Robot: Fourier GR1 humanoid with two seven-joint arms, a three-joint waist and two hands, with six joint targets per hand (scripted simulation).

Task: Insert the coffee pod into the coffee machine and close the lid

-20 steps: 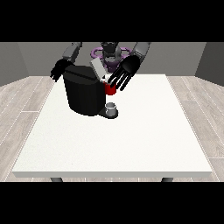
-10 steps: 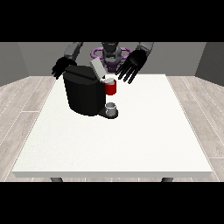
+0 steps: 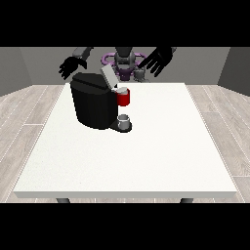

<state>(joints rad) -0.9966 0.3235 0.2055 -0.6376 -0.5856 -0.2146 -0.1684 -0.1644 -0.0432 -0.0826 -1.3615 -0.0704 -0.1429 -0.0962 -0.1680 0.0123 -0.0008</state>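
Your open hand at the view's right (image 3: 157,60) hangs spread to the right of the black boxy coffee machine (image 3: 95,101); bring it squarely onto the raised grey lid (image 3: 108,76) and press down.

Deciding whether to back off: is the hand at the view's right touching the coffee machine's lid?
Apart. In the front view the hand at the view's right is raised with spread fingers, with the robot's grey and purple body between it and the tilted-up lid of the coffee machine.

Coffee machine (image 3: 95,105): its rear, upper left of centre, faces away, unseen.
Robot body (image 3: 125,62): lower part hidden behind the tabletop (image 3: 146,156) far edge.
Small grey thing (image 3: 140,73): top centre, too small to identify.
Table legs: only stubs show at the bottom edge.
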